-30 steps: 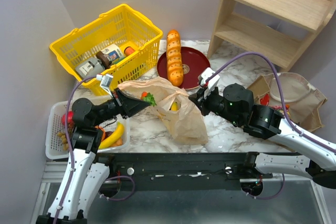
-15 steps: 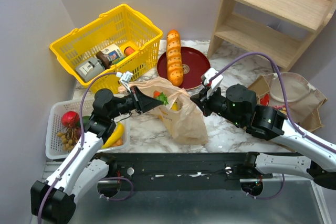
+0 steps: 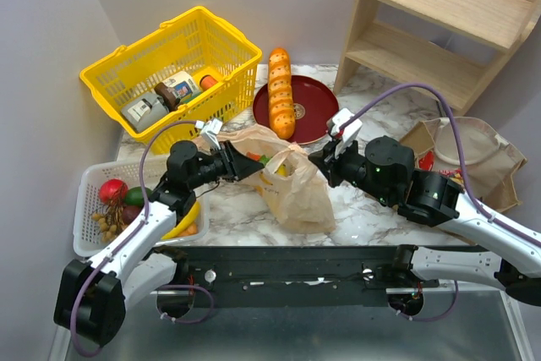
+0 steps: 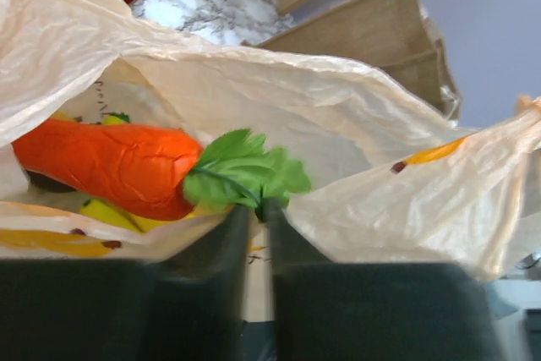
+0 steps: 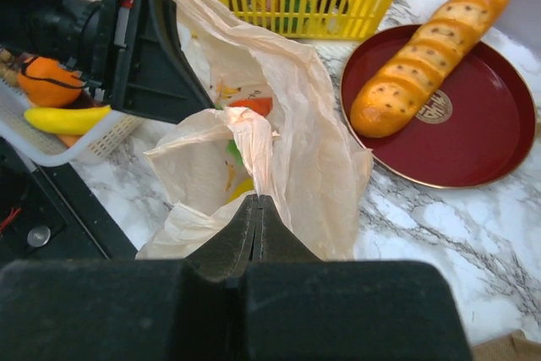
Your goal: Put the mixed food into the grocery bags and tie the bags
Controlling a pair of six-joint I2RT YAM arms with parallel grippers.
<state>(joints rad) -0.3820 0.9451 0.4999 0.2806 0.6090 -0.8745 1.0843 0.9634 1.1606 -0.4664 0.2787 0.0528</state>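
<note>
The thin tan plastic bag stands mid-table with its mouth held wide. My right gripper is shut on the bag's right handle strip and holds it up. My left gripper reaches into the mouth from the left, its jaws a narrow gap apart. An orange carrot lies inside the bag, its green leaves right at my fingertips. Something yellow lies under it. The brown paper bag lies at the far right with a red packet beside it. A banana and small fruit sit in the tray.
A white mesh tray sits at the left table edge. A yellow basket of bottles and jars stands behind it. A red plate bears a long loaf. A wooden shelf fills the back right.
My left arm has swung right and carried the carrot into the bag's mouth, and its jaws have parted slightly. The right gripper has kept hold of the handle in place.
</note>
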